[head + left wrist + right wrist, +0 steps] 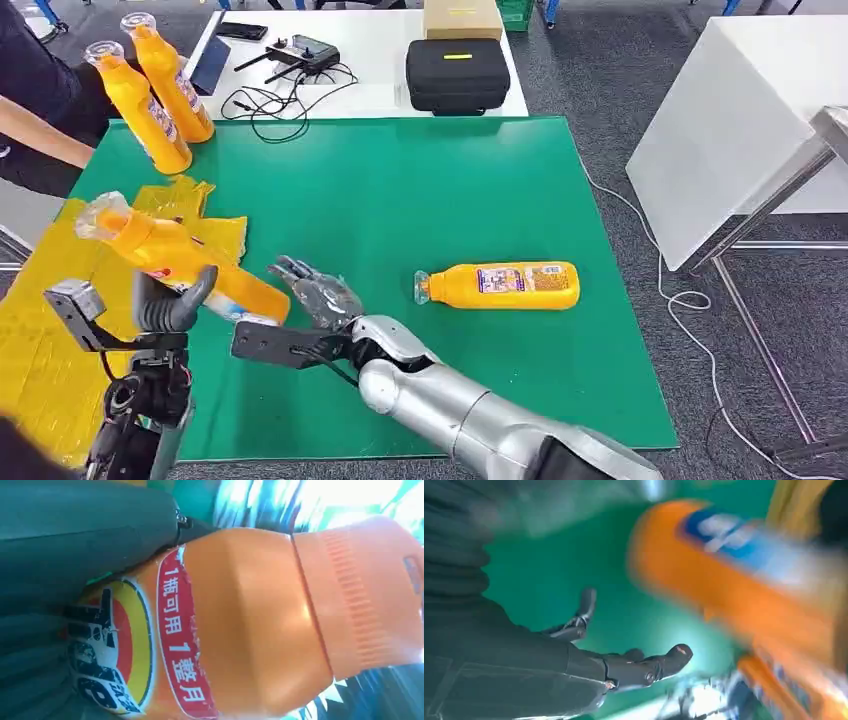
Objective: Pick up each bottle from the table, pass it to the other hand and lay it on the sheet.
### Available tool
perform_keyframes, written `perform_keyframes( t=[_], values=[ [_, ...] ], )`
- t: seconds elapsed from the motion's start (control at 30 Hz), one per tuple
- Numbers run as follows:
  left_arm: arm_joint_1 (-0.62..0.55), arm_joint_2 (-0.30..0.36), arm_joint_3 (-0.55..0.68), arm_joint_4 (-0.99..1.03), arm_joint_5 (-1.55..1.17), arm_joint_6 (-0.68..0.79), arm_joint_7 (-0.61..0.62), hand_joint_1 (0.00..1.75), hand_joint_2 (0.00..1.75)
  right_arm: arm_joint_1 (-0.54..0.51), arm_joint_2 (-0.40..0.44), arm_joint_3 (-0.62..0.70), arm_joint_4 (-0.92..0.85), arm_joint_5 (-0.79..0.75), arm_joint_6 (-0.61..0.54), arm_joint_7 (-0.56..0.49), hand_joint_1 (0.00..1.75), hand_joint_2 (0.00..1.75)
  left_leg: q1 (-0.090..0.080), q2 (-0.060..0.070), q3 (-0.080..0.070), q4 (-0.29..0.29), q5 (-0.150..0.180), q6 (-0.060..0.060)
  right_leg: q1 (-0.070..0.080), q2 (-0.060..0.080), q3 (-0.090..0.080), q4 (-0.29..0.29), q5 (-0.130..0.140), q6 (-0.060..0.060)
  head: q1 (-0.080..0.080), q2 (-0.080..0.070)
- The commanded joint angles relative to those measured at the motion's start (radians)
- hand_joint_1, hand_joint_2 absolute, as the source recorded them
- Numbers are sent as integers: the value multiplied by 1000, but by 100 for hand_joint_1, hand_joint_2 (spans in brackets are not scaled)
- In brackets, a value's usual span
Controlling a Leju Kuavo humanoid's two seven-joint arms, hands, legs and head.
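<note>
My left hand (172, 300) grips an orange bottle (170, 255) tilted over the yellow sheet (40, 340), its clear cap up and to the left. The left wrist view shows that bottle (240, 625) close up, label and orange neck facing the camera. My right hand (318, 292) is beside the bottle's base with fingers spread and holds nothing; in the right wrist view its fingers (644, 667) are apart, the blurred bottle (734, 590) just beyond them. Another orange bottle (500, 285) lies on its side on the green mat (420, 190). Two more orange bottles (140, 105) (175, 80) stand at the mat's back left corner.
A person's arm (40, 135) reaches in at the far left. Behind the mat a white table carries a black case (457, 73), cables and a controller (300, 55). A white table (740, 120) stands to the right, with a loose cable on the grey floor.
</note>
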Motion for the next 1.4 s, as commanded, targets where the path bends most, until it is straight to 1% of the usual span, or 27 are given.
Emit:
perform_keyframes(
  t=[0.03, 0.07, 0.1, 0.13, 0.17, 0.2, 0.23, 0.3, 0.33, 0.4, 0.43, 0.47, 0.5, 0.57, 0.6, 0.7, 0.77, 0.8, 0.83, 0.87, 0.9, 0.93, 0.97, 1.0, 1.1, 1.23, 1.4],
  values=[
    [-148, 66, 156, 173, -506, 507, -98, 175, 175, 41, -117, -462, -290, 228, 20, -39, 0, 0, 1, -1, 1, 0, 0, 0, 1, -3, 2, 0, -1, 0, -1, 0],
    [-154, 67, 169, 188, -512, 502, -109, 175, 175, 54, -121, -488, -314, 254, 37, -36, 0, 0, 1, -1, 3, 0, -1, 0, 1, -4, 4, 0, -1, 0, 0, 0],
    [-157, 78, 194, 215, -696, 669, -105, 175, 175, 84, -128, -536, -370, 284, 55, -49, 0, 0, 1, -2, 6, -1, -1, 0, 2, -5, 7, -2, -2, 1, -1, 0],
    [-150, 53, 286, 189, -836, 669, -102, 175, 175, 101, -133, -557, -399, 293, 65, -57, 0, 0, 1, -2, 3, -1, 0, 0, 1, -4, 3, -1, -1, 0, -1, 0],
    [-150, 53, 286, 189, -836, 669, -102, 175, 175, 101, -133, -557, -399, 293, 65, -57, 0, 0, 1, -3, 4, -1, -1, 1, 1, -5, 6, -1, -2, 1, 0, 0],
    [-149, -7, 453, 161, -1107, 669, -119, 175, 175, 131, -146, -578, -444, 303, 83, -69, 0, 0, 1, -3, 6, -1, -2, 1, 2, -6, 7, -2, -3, 1, 0, 0],
    [-168, -12, 464, 215, -1125, 669, -126, 175, 175, 144, -157, -577, -464, 301, 90, -73, 0, 0, 1, -1, 3, -1, -1, 1, 1, -3, 4, -1, -1, 1, 0, 0],
    [-173, -13, 461, 244, -1130, 669, -126, 175, 175, 150, -156, -584, -465, 301, 93, -73, 0, 0, 0, -3, 3, -1, 0, 1, 0, -4, 4, -1, -1, 1, -1, 0],
    [-197, -7, 474, 338, -1193, 669, -111, 175, 175, 160, -161, -590, -470, 304, 106, -84, 0, 0, 0, -3, 4, -1, -1, 1, 1, -6, 6, -2, -2, 1, 0, 0],
    [-206, 8, 438, 417, -1290, 669, -34, 175, 175, 164, -162, -590, -469, 297, 120, -100, 0, 0, -1, -4, 4, -2, 0, 0, 0, -6, 6, -2, -2, 1, -1, 0],
    [-198, 10, 408, 446, -1380, 669, 33, 175, 175, 163, -160, -583, -462, 298, 128, -109, 0, 0, -2, -4, 7, -3, 0, 1, 0, -7, 8, -3, -2, 1, 0, 0],
    [-197, 8, 406, 454, -1400, 669, 53, 175, 175, 161, -158, -579, -458, 298, 132, -112, 0, 0, -2, -2, 5, -2, 0, 0, -1, -4, 5, -2, -2, 1, 0, 0],
    [-188, 1, 410, 462, -1416, 669, 56, 175, 175, 159, -152, -574, -451, 298, 135, -115, 0, 0, -2, -3, 6, -3, 0, 0, -1, -6, 7, -2, -2, 1, -1, 0],
    [-186, 19, 343, 526, -1438, 669, 125, 175, 175, 155, -144, -565, -443, 297, 148, -127, 0, 0, -2, -2, 4, -2, 0, 0, -1, -5, 5, -2, -2, 0, 0, 0],
    [-184, 13, 428, 554, -1496, 669, 91, 175, 175, 150, -137, -561, -435, 304, 144, -133, 0, 0, -1, -3, 6, -2, -1, 0, 0, -6, 7, -2, -3, 1, -1, 0],
    [-183, 30, 401, 637, -1523, 669, 139, 175, 175, 131, -123, -543, -408, 301, 159, -135, 0, 0, -2, 1, 4, -2, -1, 0, -1, -1, 4, -1, -1, 0, -1, 0],
    [-191, 39, 386, 685, -1531, 626, 159, 175, 175, 127, -125, -535, -401, 300, 162, -134, 0, 0, -1, 1, 3, -2, -1, 0, -1, 0, 3, -1, -1, 0, -1, 0],
    [-190, 39, 383, 686, -1534, 612, 164, 175, 175, 126, -128, -532, -401, 300, 163, -135, 0, 0, -1, 0, 6, -2, -2, 0, 0, -2, 6, -1, -2, 0, -1, 0],
    [-194, 41, 372, 689, -1533, 588, 172, 175, 175, 123, -126, -544, -390, 306, 161, -146, 0, 0, -1, 0, 3, -1, -1, 0, 0, -2, 3, -1, -1, 1, 0, 0],
    [-194, 46, 349, 692, -1562, 557, 228, 175, 175, 123, -133, -535, -397, 307, 168, -146, 0, 0, -1, 0, 5, -1, -2, 0, 0, -3, 5, -1, -2, 1, -1, 0],
    [-194, 47, 342, 693, -1572, 547, 245, 175, 175, 123, -135, -533, -399, 307, 170, -146, 0, 0, -1, -1, 3, -1, -1, 1, -1, -2, 3, -1, -1, 1, -1, 0],
    [-196, 50, 331, 699, -1586, 518, 267, 115, 175, 122, -139, -528, -400, 309, 174, -144, 0, 0, -1, 0, 5, -1, -2, 1, 0, -2, 5, -1, -2, 1, 0, 0],
    [-193, 51, 327, 695, -1588, 471, 292, 0, 175, 130, -156, -507, -413, 323, 188, -134, 0, 0, -1, 1, 3, -1, -1, 0, -1, -1, 3, -1, -1, 1, 0, 0],
    [-189, 53, 319, 693, -1596, 466, 298, 0, 0, 135, -163, -503, -420, 325, 192, -132, 0, 0, -1, 1, 6, -2, -1, 1, -1, -2, 6, -1, -2, 1, -1, 0],
    [-182, 64, 315, 696, -1593, 416, 299, 0, 0, 168, -215, -466, -476, 368, 214, -97, 0, 0, -1, 0, 6, -2, -1, 0, 0, -2, 7, -2, -1, 0, -1, 0],
    [-172, 72, 323, 690, -1575, 406, 297, 0, 0, 188, -258, -453, -515, 396, 238, -74, 0, 0, -1, 0, 9, -2, -1, 0, -1, -2, 9, -2, -1, 0, -1, 0],
    [-134, 98, 350, 681, -1526, 402, 254, 0, 0, 266, -315, -484, -609, 430, 232, -72, 0, 0, -1, 0, 12, -3, -1, 0, -1, -2, 11, -2, -1, 0, 0, 0]
  ],
)
